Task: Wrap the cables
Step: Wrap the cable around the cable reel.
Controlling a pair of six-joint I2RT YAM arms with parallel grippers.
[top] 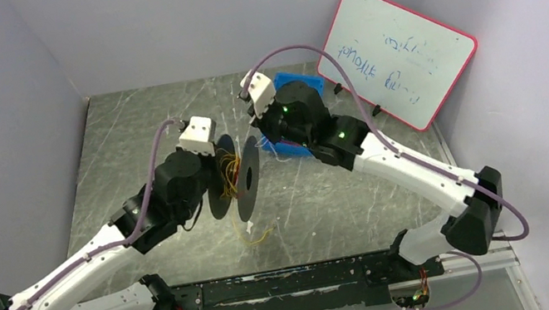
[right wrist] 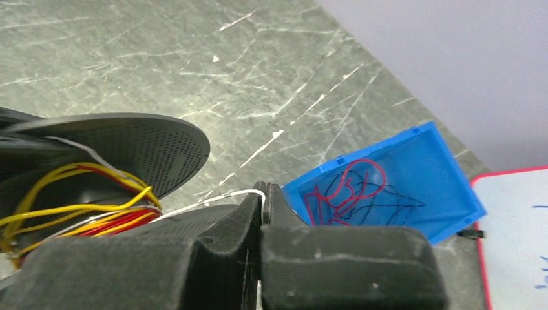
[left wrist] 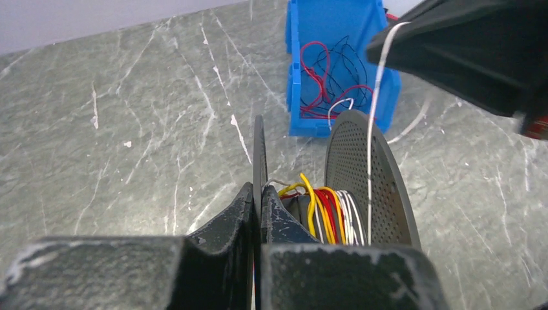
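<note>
Black plastic spool [top: 235,180] with 2 round perforated flanges; thin glossy cables [left wrist: 323,216] in yellow, red and white wound on its core; left gripper [left wrist: 258,194] clamped on 1 flange edge; right gripper [right wrist: 263,194] pinched tight on a white wire [right wrist: 220,198] leading to the spool; blue rectangular bin [right wrist: 446,187] holds loose red and black strands [right wrist: 355,194]

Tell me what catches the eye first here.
A black two-disc reel, mid-table, is wound with yellow, red and white cables; the left fingers clamp one disc. The right fingers pinch a white cable running to it. Behind sits a blue bin of loose red and dark wires.
</note>
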